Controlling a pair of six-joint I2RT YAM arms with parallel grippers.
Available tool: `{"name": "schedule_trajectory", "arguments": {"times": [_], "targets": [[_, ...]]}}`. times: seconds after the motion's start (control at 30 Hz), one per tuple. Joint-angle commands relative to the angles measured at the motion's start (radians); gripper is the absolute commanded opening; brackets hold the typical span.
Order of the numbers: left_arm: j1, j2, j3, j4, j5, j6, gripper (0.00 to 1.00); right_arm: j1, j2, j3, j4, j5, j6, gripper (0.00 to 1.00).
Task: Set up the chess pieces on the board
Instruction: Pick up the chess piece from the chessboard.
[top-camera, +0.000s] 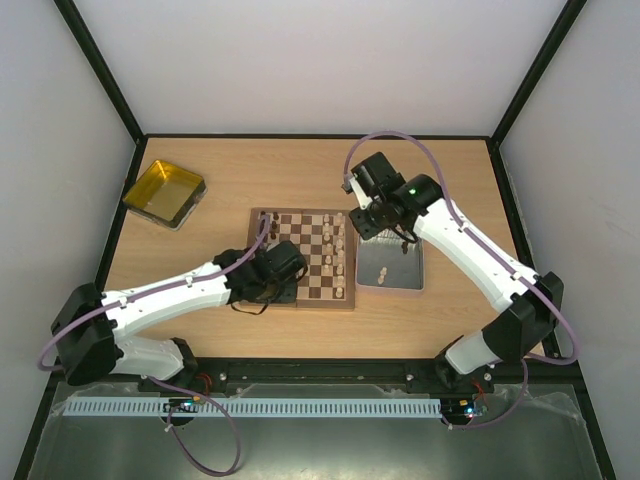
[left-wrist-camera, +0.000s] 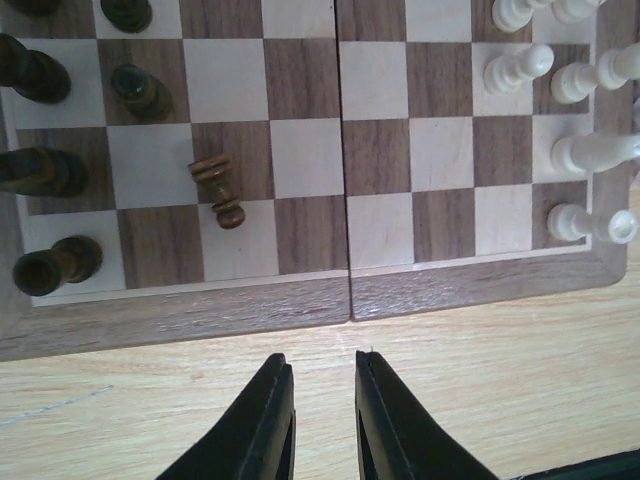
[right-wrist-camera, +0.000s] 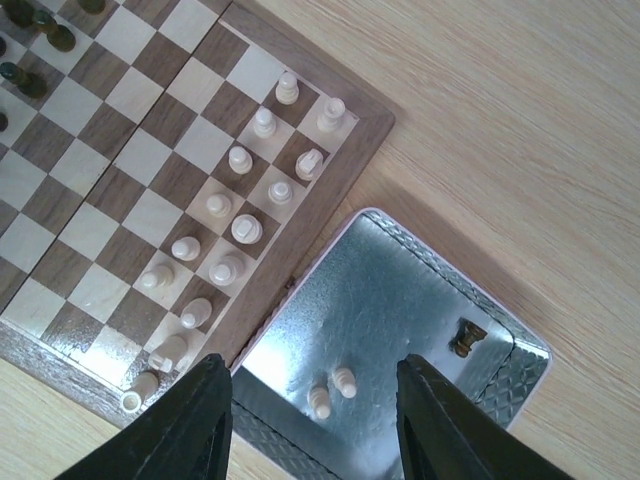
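Observation:
The board lies mid-table, dark chess pieces on its left files and pale ones in two rows along its right side. One dark piece lies toppled on a square near the front edge. My left gripper hovers over the front part of the board, its jaws slightly apart and holding nothing. My right gripper is partly open above the grey metal tray, where two pale pieces and one dark piece lie.
A yellow tray sits at the far left of the table. The metal tray touches the board's right rim. Black frame posts and pale walls enclose the table.

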Motion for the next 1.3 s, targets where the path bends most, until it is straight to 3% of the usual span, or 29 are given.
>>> {"name": "schedule_trajectory", "arguments": {"times": [0.0,0.37,1.27], "targets": [[-0.018,0.039,0.016,0.028,-0.03,-0.151,0.21,-0.006,-0.059,-0.034,0.031,-0.002,-0.001,0.44],[-0.003,0.206,0.124,-0.04,-0.113,-0.146,0.22,-0.027,-0.093,-0.057,0.041,-0.024,-0.016,0.44],[0.089,0.154,-0.032,0.068,-0.044,-0.126,0.23,-0.056,-0.123,-0.103,0.056,-0.025,-0.031,0.44]]}}
